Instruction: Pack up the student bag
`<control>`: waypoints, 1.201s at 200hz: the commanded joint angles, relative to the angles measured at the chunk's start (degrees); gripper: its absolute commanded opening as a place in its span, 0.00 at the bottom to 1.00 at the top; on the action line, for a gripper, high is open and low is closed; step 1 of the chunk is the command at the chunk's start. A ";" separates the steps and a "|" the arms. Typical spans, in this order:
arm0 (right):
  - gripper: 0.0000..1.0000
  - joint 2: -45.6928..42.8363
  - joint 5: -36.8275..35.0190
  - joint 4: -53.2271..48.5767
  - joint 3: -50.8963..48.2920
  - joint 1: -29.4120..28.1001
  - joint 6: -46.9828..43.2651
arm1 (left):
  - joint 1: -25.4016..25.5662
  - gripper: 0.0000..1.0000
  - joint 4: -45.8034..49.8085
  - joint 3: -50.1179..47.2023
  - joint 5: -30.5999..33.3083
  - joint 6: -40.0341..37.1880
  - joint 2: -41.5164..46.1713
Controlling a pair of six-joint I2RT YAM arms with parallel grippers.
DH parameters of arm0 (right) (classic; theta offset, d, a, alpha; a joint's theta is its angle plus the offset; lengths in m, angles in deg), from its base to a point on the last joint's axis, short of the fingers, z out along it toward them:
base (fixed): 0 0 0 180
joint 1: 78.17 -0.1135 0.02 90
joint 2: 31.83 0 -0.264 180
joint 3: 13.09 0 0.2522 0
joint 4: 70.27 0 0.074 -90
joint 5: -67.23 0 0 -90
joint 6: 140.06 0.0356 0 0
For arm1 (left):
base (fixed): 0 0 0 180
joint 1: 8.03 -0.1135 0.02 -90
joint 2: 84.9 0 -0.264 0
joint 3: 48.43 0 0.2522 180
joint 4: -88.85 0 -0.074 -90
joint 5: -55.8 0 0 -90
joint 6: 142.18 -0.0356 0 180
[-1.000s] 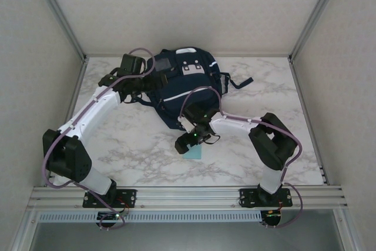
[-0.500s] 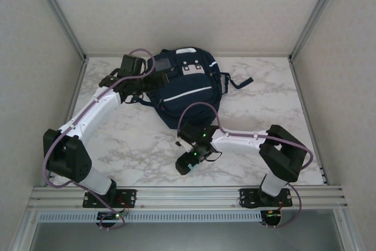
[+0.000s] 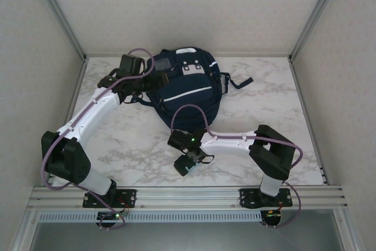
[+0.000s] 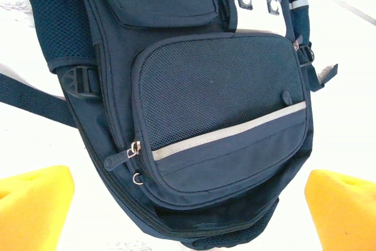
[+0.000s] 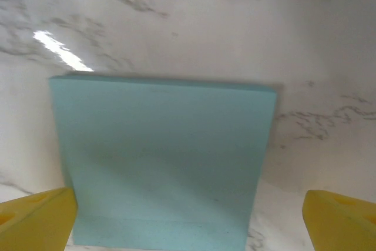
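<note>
- The student bag [image 3: 191, 95] lies flat toward 12 o'clock on the table [image 3: 129, 139], close to the far edge.
- My right gripper [image 3: 185, 167] hangs over the marble at the bag's 6 o'clock. Its jaws are spread wide and grip nothing.
- In my right wrist view, a flat teal pad [image 5: 164, 157] lies on the marble between my yellow fingertips [image 5: 35, 216]. Its 9 o'clock edge is close to one tip, and its 3 o'clock edge is well short of the other.
- I judge the step in hand to be picking up that pad.
  - I should first shift a little toward 9 o'clock to centre it.
  - The pad looks thin, so I must get low enough for both tips to straddle its edges — a high pinch would likely skid off.
  - Then I can close squarely on the two opposite edges.
- My left gripper [image 3: 160, 78] sits at the bag's 10 o'clock edge, jaws released and holding nothing.
- Both front pockets look zipped in my left wrist view — I cannot tell whether the main compartment is open. The pad will need an opening before it can go in.
- Count:
  - one bag
  - one teal pad
  - two grippers
  - four yellow tips
  - at least three zip pulls that I can see
</note>
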 commanded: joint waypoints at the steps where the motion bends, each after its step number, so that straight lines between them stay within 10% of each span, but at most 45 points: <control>1: 0.99 1.50 -0.62 -1.44 2.16 -1.92 2.12 | -0.46 1.00 -0.28 -0.43 -0.08 0.97 1.53; 108: 0.98 6.40 -3.70 -4.79 2.44 -2.04 5.09 | -0.58 1.00 0.11 -0.29 -0.03 0.80 1.35; 163: 0.69 5.54 -3.55 -4.39 3.47 -1.64 5.32 | -0.59 1.00 0.75 0.41 0.61 0.60 1.44; 240: 0.63 -8.73 0.37 -6.49 4.41 12.49 6.72 | 2.33 1.00 2.36 2.77 3.72 -4.73 -0.24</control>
